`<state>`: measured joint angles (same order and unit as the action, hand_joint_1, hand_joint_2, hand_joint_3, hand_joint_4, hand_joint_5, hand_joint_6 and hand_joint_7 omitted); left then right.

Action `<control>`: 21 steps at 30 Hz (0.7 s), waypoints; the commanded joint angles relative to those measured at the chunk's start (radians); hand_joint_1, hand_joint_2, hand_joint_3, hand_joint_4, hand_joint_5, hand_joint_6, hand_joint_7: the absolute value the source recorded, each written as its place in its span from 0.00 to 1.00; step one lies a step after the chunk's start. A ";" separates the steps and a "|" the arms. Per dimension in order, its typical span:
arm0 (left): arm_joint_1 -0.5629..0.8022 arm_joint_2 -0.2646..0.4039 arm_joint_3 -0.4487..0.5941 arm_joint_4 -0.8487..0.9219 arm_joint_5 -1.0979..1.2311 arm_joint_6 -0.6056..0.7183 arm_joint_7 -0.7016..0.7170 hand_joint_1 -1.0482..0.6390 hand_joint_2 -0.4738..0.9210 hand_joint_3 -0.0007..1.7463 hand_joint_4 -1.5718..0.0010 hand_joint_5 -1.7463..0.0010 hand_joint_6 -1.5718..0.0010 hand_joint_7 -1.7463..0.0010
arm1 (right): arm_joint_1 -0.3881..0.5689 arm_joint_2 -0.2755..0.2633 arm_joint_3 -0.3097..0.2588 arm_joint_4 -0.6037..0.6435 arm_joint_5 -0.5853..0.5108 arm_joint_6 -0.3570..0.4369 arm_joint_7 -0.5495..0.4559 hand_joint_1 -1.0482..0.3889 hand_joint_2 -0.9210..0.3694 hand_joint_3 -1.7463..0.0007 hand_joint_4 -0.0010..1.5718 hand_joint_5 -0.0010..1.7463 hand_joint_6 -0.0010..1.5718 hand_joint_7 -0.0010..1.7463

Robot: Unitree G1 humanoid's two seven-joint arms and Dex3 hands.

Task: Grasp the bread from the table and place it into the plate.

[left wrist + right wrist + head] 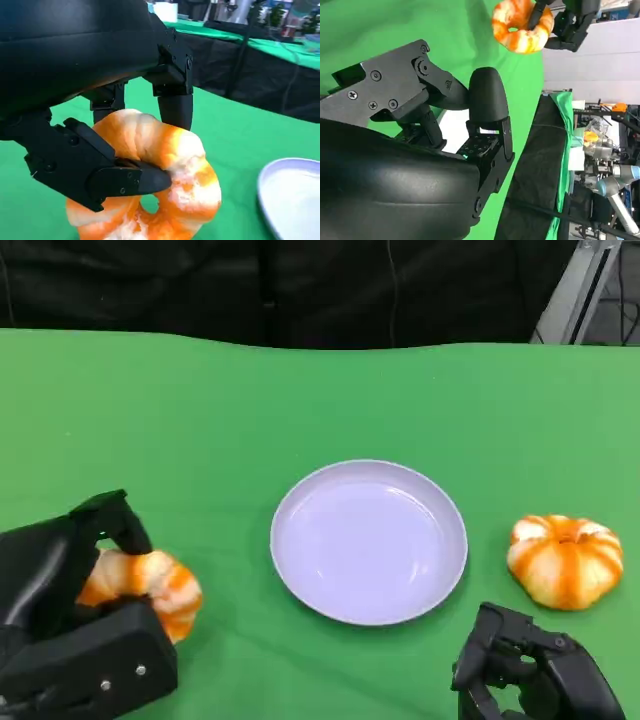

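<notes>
While left hand (pixel 75 615) grips bread (pixel 150 585), fingers half hiding it.

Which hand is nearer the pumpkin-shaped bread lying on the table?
Right. The right hand sits just in front of that pumpkin-shaped bread; the left hand is across the plate, holding the ring-shaped bread.

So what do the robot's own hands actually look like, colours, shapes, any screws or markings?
Both hands are matte black. The left hand is blocky, with flat angular panels and small silver screw heads. Its fingers are thick jointed segments with rounded tips, under a smooth rounded shell. The right hand is built the same way: cross-head screws on a flat plate and a bulbous fingertip. No lettering or loose cables are visible.
</notes>
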<state>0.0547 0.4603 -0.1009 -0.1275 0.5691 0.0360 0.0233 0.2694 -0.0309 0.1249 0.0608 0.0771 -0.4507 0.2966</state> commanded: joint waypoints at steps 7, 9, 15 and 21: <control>-0.066 -0.038 -0.006 -0.081 -0.002 0.059 -0.074 0.62 0.73 0.57 0.51 0.00 0.59 0.04 | 0.001 -0.012 -0.009 0.004 0.014 -0.012 0.008 0.63 0.21 0.39 0.49 1.00 0.45 0.88; -0.066 -0.039 -0.005 -0.082 -0.001 0.060 -0.077 0.62 0.72 0.58 0.51 0.00 0.58 0.04 | 0.001 -0.012 -0.009 0.004 0.014 -0.012 0.009 0.63 0.21 0.39 0.49 1.00 0.45 0.88; -0.170 -0.091 -0.077 -0.063 0.037 0.063 -0.083 0.60 0.76 0.55 0.50 0.00 0.61 0.01 | 0.025 -0.012 -0.005 -0.036 0.019 0.013 0.006 0.63 0.21 0.40 0.49 1.00 0.45 0.88; -0.218 -0.116 -0.110 -0.047 0.059 0.067 -0.090 0.59 0.79 0.51 0.50 0.00 0.62 0.00 | 0.036 -0.014 -0.003 -0.057 0.020 0.026 0.006 0.63 0.21 0.40 0.49 1.00 0.45 0.88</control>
<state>-0.1595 0.3350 -0.2158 -0.1806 0.6218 0.0984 -0.0572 0.2975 -0.0332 0.1290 0.0159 0.0849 -0.4343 0.3049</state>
